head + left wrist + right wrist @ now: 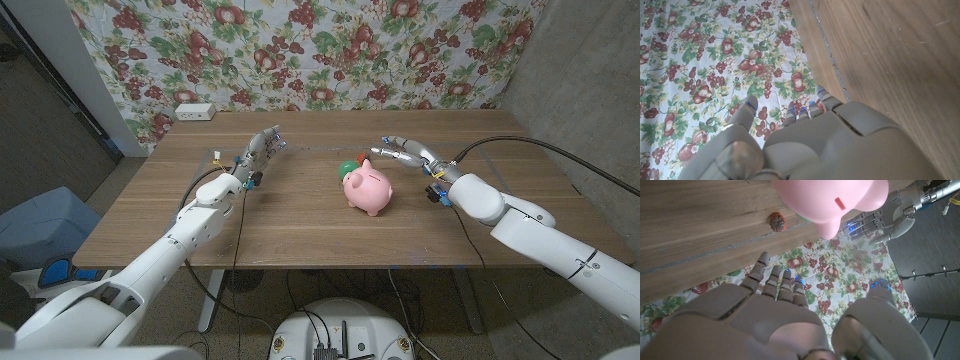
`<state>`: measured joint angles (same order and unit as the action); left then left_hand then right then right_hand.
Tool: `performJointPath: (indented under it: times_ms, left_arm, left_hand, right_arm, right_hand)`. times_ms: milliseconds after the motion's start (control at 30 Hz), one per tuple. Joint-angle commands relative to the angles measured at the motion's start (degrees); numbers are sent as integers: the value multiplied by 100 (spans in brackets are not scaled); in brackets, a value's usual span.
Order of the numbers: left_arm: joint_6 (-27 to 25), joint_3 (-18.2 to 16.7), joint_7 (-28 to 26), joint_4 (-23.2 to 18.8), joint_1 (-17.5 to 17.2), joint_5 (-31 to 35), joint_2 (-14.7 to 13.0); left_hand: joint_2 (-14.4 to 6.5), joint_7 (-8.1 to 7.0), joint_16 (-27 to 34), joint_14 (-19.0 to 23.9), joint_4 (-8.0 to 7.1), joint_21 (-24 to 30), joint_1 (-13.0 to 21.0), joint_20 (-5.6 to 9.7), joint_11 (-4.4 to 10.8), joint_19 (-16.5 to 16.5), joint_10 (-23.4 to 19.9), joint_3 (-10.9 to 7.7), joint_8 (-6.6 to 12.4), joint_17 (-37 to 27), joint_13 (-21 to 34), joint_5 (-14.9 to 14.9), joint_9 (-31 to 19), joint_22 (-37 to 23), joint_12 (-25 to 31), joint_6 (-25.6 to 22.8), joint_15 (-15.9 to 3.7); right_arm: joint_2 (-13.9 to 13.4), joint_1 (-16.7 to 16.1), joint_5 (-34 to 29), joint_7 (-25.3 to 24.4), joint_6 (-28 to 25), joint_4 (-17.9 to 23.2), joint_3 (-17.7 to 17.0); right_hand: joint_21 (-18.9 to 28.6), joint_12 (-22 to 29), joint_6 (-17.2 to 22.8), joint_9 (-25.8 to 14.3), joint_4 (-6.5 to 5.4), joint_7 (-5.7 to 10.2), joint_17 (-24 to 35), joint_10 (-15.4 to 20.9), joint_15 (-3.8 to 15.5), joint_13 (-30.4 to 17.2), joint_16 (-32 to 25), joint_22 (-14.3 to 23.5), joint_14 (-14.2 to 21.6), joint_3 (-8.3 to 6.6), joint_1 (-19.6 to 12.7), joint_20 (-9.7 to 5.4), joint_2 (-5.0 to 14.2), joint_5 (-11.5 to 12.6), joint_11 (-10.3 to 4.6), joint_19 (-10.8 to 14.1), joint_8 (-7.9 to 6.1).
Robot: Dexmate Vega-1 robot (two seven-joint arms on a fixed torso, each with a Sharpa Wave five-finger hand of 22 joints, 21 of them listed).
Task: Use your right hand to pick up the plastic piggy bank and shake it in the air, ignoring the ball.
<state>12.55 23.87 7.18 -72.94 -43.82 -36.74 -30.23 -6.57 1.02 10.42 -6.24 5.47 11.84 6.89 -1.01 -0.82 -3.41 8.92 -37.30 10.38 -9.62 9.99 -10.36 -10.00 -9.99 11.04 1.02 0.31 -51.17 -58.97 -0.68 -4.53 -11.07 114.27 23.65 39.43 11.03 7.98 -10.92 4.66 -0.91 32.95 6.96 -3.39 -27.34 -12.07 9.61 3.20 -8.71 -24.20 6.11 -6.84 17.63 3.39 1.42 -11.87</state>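
Observation:
The pink plastic piggy bank (pixel 367 190) stands on the wooden table (pixel 300 215) near its middle; its back and coin slot fill part of the right wrist view (pixel 835 200). A green ball (pixel 347 167) lies just behind the pig, partly hidden by it. My right hand (pixel 400 152) hovers just behind and to the right of the pig, fingers apart and reaching toward it, holding nothing (pixel 785 325). My left hand (pixel 262 150) is raised over the table's left part, fingers extended and empty (pixel 805 145). It also appears beyond the pig (pixel 890 220).
A floral cloth (pixel 330 50) hangs behind the table. A black cable (pixel 500 145) runs over the table's back right corner. A white box (pixel 194 111) sits at the back left wall, and a blue bin (pixel 40 225) stands on the floor at left.

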Motion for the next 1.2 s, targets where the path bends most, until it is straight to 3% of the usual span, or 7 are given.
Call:
performJointPath:
  times_ms: [33,300,667,1200]
  left_arm:
    - [33,-8,7,29,-25,-20,32]
    - [52,-6,28,60,-18,-28,48]
    - [67,-34,25,36,-69,-64,38]
    - [19,-83,88,-186,-175,-112,-115]
  left_hand:
    - [-306,-39,-22,-8,20,-13,80,3,-2,-50,9,-3,0,-5,16,3,-8,-33,-9,10,8]
    - [-305,-49,-22,-9,25,-15,82,6,-3,-48,13,1,-1,-6,16,4,-8,-33,-10,16,3]
    - [-306,-53,-21,-10,31,-18,85,8,-12,-45,17,7,-2,-6,16,4,-8,-33,-11,22,9]
    - [-307,-68,-19,-6,38,-19,87,6,-2,-45,6,16,-9,-6,16,4,-8,-33,-6,49,3]
  right_arm:
    - [245,-103,875,-431,942,-374,-240]
    - [498,-97,1166,-536,1363,-677,-303]
    - [629,-136,1531,-551,1634,-865,-430]
    - [913,-316,2087,-658,2065,-1030,-642]
  right_hand:
    - [-38,35,80,-6,14,22,-18,45,13,23,15,3,-8,30,-29,-11,49,56,-15,-17,-31]
    - [-86,28,125,-2,8,36,-72,50,34,73,21,2,-3,43,-3,-14,65,58,-28,-7,-31]
    - [-161,15,131,4,20,24,-176,47,1,165,52,0,-48,39,-13,-185,112,67,13,42,-3]
    - [-283,27,322,5,42,-18,-319,119,-21,288,67,-2,-62,11,-49,-168,207,62,26,52,-39]
